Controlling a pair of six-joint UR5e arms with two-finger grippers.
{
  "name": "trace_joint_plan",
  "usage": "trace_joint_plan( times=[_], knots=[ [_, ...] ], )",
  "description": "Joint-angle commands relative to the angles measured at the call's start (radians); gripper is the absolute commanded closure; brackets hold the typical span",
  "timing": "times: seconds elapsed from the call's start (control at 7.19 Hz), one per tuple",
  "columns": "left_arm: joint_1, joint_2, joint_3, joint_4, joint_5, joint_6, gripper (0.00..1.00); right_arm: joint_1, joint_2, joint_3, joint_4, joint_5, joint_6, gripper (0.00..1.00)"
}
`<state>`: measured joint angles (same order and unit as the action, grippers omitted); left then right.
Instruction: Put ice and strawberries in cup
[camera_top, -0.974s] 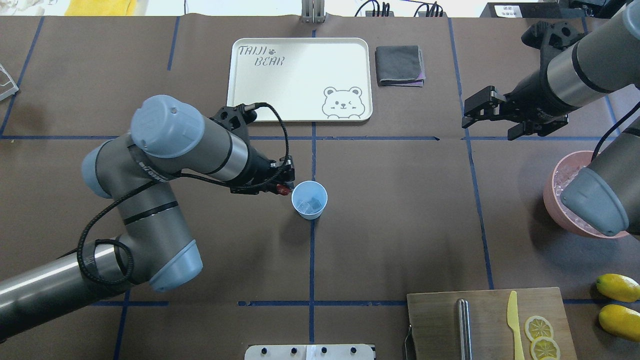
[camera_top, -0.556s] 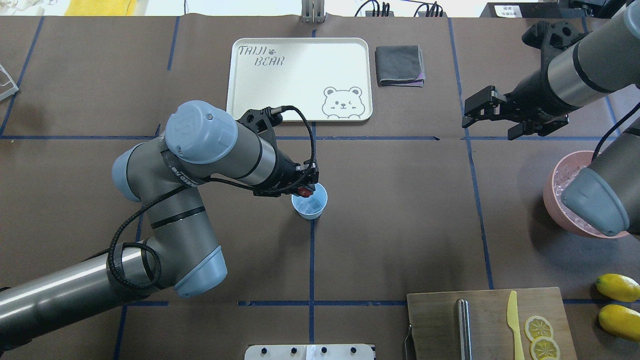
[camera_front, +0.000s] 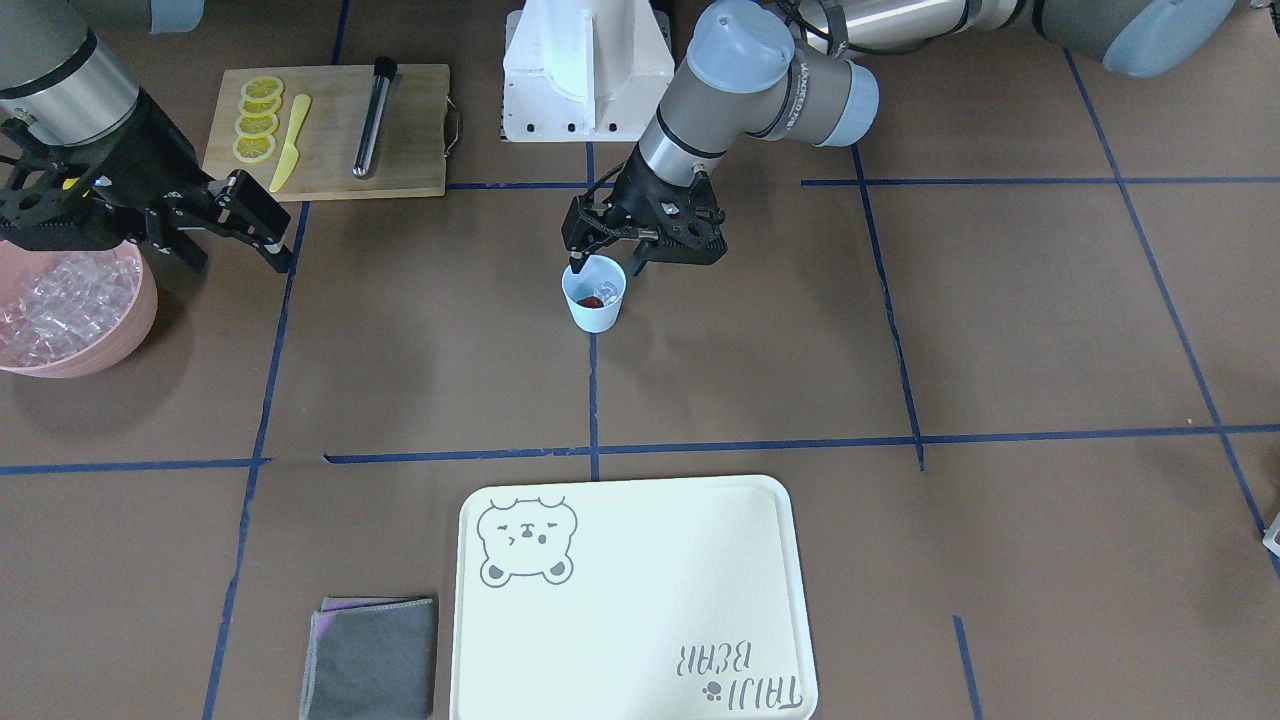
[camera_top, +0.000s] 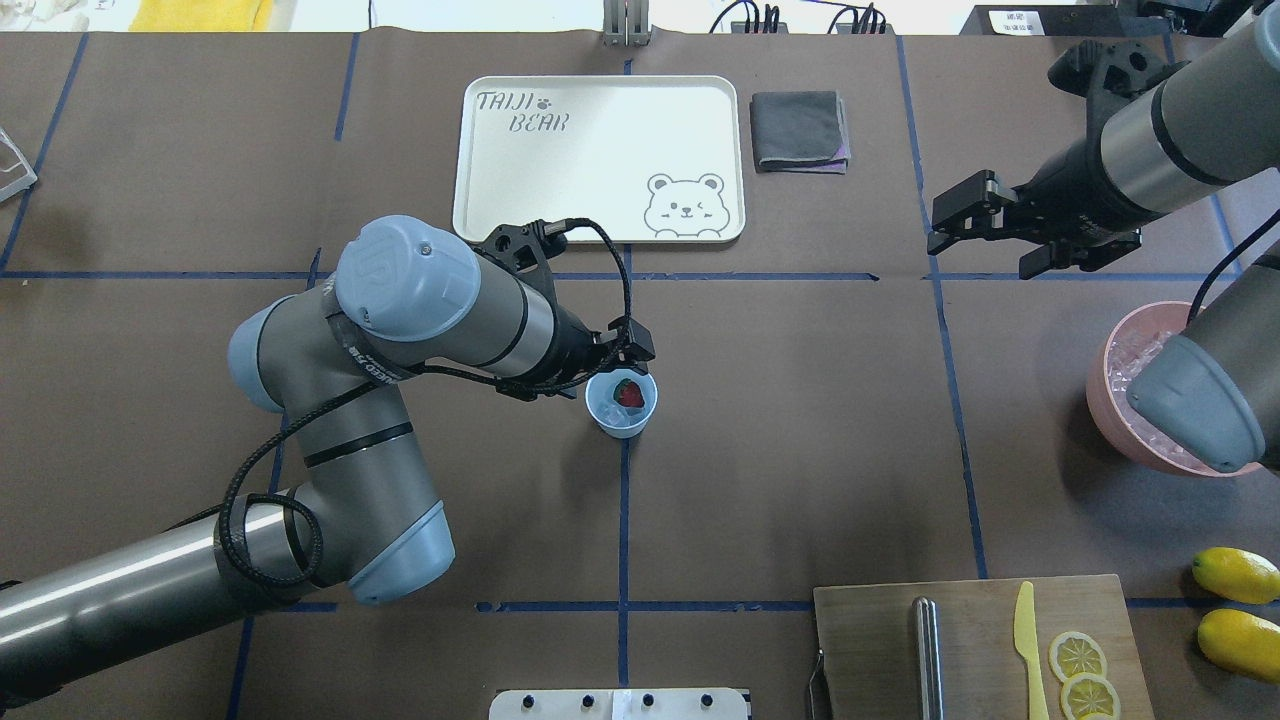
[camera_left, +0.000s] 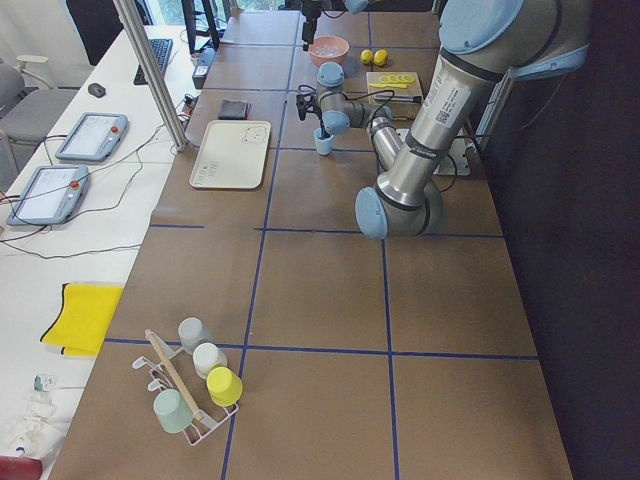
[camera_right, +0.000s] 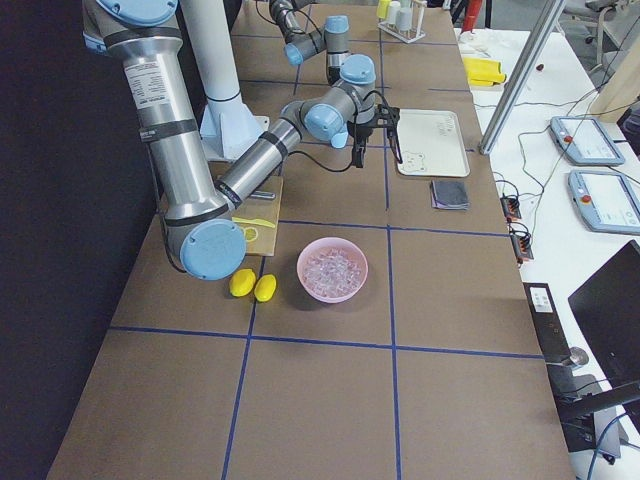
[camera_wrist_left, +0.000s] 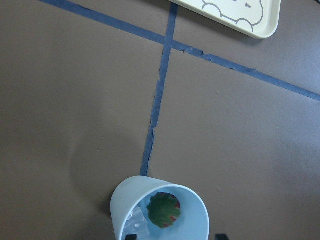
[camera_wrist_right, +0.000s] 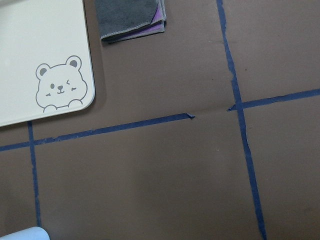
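The light blue cup (camera_top: 603, 413) stands at the table's middle on a blue tape line. A dark red strawberry (camera_top: 629, 393) lies inside it on a few clear ice cubes (camera_top: 616, 415); the left wrist view shows the cup (camera_wrist_left: 125, 200), the berry (camera_wrist_left: 163, 210) and the ice (camera_wrist_left: 137, 227) from above. My left gripper (camera_top: 617, 364) is open and empty just above the cup's rim, as the front view (camera_front: 605, 263) also shows. My right gripper (camera_top: 977, 255) is open and empty, on the right, to the left of the pink bowl (camera_top: 1100, 392) of ice (camera_front: 60, 295) and farther back.
A cream bear tray (camera_top: 600, 150) and a folded grey cloth (camera_top: 800, 130) lie at the far side. A wooden cutting board (camera_top: 880, 640) with a yellow knife, a metal rod and lemon slices sits near right, next to two lemons (camera_top: 1235, 575).
My left gripper moved right until it was over the cup, then opened; the strawberry it held now lies in the cup. The right arm barely moved.
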<state>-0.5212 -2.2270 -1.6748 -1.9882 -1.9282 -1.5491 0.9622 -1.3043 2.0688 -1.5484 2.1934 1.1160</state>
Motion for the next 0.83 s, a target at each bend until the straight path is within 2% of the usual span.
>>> trace_joint_plan(
  times=[0.0,0.14,0.28,0.42,0.56,0.7],
  knots=[
    [-0.057,0.105,-0.070,0.005,-0.009,0.004,0.10,0.111,-0.059,-0.012,-0.013,0.063,-0.160,0.01],
    [-0.124,0.188,-0.103,0.012,-0.075,0.085,0.10,0.222,-0.100,-0.059,-0.015,0.127,-0.336,0.01],
    [-0.226,0.252,-0.126,0.019,-0.174,0.241,0.10,0.340,-0.118,-0.146,-0.015,0.190,-0.536,0.01],
    [-0.334,0.333,-0.152,0.046,-0.251,0.383,0.10,0.440,-0.119,-0.235,-0.036,0.213,-0.734,0.01],
    [-0.418,0.399,-0.187,0.102,-0.285,0.564,0.11,0.511,-0.115,-0.289,-0.095,0.212,-0.912,0.01],
    [-0.507,0.456,-0.225,0.229,-0.285,0.795,0.11,0.564,-0.106,-0.336,-0.164,0.209,-1.076,0.01]
  ],
)
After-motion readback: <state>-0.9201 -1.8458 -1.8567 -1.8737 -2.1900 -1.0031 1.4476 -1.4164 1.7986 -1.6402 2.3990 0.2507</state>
